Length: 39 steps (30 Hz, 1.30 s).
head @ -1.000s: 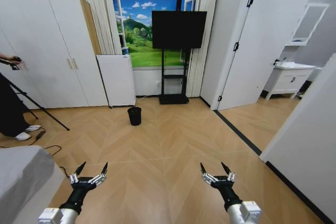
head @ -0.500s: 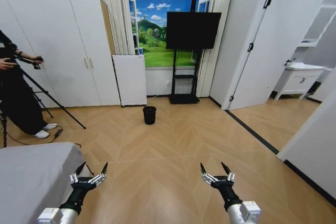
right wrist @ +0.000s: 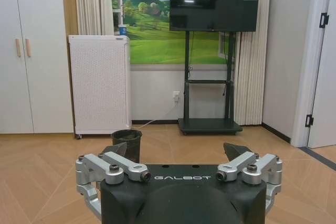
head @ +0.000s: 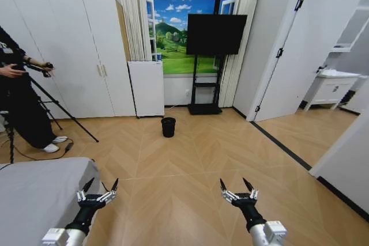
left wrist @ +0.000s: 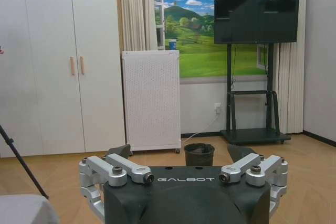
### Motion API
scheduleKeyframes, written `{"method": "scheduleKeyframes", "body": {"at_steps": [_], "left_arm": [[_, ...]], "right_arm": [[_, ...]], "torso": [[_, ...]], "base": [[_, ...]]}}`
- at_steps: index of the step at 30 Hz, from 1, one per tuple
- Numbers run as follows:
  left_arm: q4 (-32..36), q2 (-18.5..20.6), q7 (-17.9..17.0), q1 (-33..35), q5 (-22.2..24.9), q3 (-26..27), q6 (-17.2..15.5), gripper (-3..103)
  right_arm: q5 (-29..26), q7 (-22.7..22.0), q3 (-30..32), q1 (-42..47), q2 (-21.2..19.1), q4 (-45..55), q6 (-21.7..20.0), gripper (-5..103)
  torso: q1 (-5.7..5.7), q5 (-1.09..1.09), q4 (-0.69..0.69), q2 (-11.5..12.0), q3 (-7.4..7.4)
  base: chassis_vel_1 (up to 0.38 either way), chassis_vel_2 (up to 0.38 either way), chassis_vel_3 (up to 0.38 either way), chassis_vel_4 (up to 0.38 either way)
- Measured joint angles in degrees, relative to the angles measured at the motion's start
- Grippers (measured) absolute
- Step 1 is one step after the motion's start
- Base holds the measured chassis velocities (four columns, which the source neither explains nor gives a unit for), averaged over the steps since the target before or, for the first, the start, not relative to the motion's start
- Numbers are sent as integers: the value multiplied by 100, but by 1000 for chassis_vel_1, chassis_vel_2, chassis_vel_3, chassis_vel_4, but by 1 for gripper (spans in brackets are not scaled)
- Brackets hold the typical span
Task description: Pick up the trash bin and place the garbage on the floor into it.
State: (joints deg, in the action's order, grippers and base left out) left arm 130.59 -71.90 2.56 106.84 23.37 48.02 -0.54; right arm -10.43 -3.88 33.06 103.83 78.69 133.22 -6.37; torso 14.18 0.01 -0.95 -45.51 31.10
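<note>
From my remote station, the small black round trash bin with mesh-like sides (head: pixel 168 127) stands upright on the herringbone wood-plank floor (head: pixel 190 165), well ahead of me and well apart from both arms. It sits a little out from the tall white perforated appliance (head: pixel 147 89), which is set against the wall beside the pleated cream curtain (head: pixel 134 21).

My left gripper (head: pixel 98 192) hangs low in the head view, its dark pointed jaws spread wide with nothing between them, just beside the corner of the grey fabric-covered bed (head: pixel 40 191). My right gripper (head: pixel 237 189) hangs level with it over bare floor, its jaws likewise spread and empty. Both grippers show silver metal linkages on matte black bodies.

In the left wrist view the bin (left wrist: pixel 199 154) appears between the raised jaw tips of the left gripper (left wrist: pixel 182 153), far beyond them on the floor, in front of the appliance (left wrist: pixel 152 98). In the right wrist view the bin (right wrist: pixel 126 141) stands past that arm's near jaw tip, by the foot of the appliance (right wrist: pixel 100 83), while the right gripper (right wrist: pixel 177 155) points at the black flat-screen television on its black metal stand (right wrist: pixel 212 11).

A landscape mural of green hills and blue sky (head: pixel 173 33) fills the wall behind the television (head: pixel 216 34). Smooth white wardrobe doors (head: pixel 69 56) line the wall to my left.
</note>
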Motion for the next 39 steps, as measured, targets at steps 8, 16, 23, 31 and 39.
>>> {"method": "scheduleKeyframes", "body": {"at_steps": [8,16,23,31,39], "left_arm": [[0,0,1,0,0,0,0,100],[0,0,1,0,0,0,0,100],[0,0,1,1,0,0,0,100],[0,0,1,-1,0,0,0,100],[0,0,2,1,0,0,0,100]], "right_arm": [[0,0,-1,0,0,0,0,100],[0,0,-1,1,0,0,0,100],[0,0,-1,1,0,0,0,100],[0,0,-1,-2,0,0,0,100],[0,0,-1,2,0,0,0,100]], "torso": [[0,-2,1,2,-1],[-2,-1,1,6,-5],[-4,0,0,9,-5],[2,-1,1,13,-4],[-7,-1,2,11,-8]], "base": [[0,0,0,0],[0,0,0,0],[-76,80,89,-71],[-151,147,126,-120],[14,-5,-12,14]]}}
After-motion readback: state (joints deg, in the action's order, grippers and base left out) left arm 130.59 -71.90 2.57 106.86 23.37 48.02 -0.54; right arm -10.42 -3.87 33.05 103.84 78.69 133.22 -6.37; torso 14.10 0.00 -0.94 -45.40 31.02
